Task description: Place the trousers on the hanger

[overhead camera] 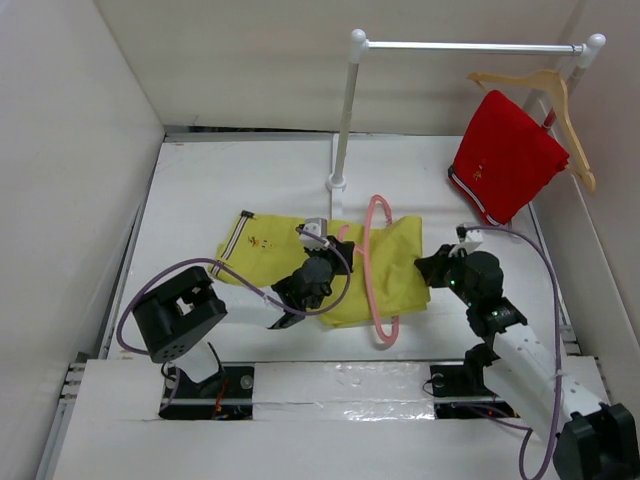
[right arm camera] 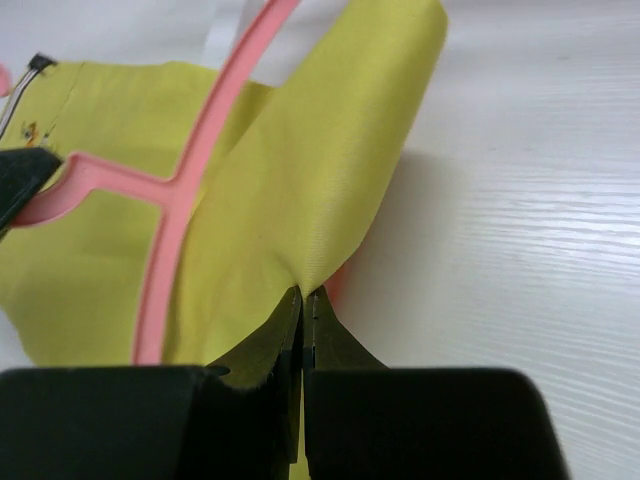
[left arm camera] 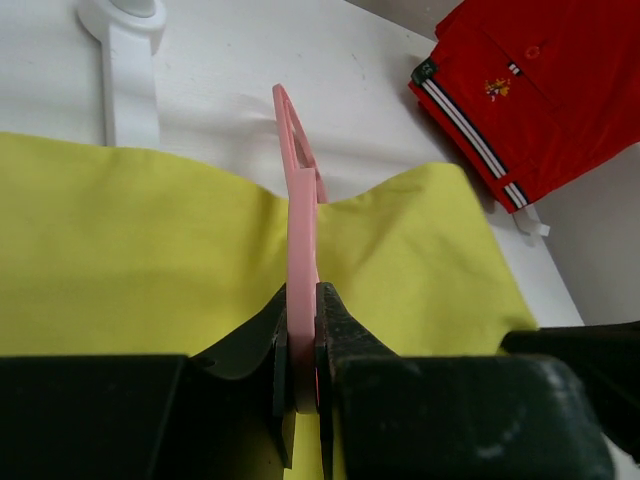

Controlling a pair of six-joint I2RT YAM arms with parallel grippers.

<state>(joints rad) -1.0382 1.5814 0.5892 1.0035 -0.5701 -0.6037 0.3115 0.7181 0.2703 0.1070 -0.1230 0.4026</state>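
Note:
The yellow-green trousers (overhead camera: 300, 255) lie across the middle of the table, striped waistband at the left. The pink hanger (overhead camera: 372, 270) stands on edge across them. My left gripper (overhead camera: 312, 268) is shut on the hanger (left arm camera: 297, 250), with the trousers (left arm camera: 130, 260) below it. My right gripper (overhead camera: 432, 268) is shut on the trousers' right edge (right arm camera: 310, 190) and lifts a fold of cloth that passes through the hanger (right arm camera: 170, 230).
A white rail stand (overhead camera: 345, 110) rises behind the trousers, its base (left arm camera: 125, 60) near the cloth. A red garment (overhead camera: 505, 155) hangs on a wooden hanger (overhead camera: 560, 100) at the back right; it also shows in the left wrist view (left arm camera: 530, 90). White walls enclose the table.

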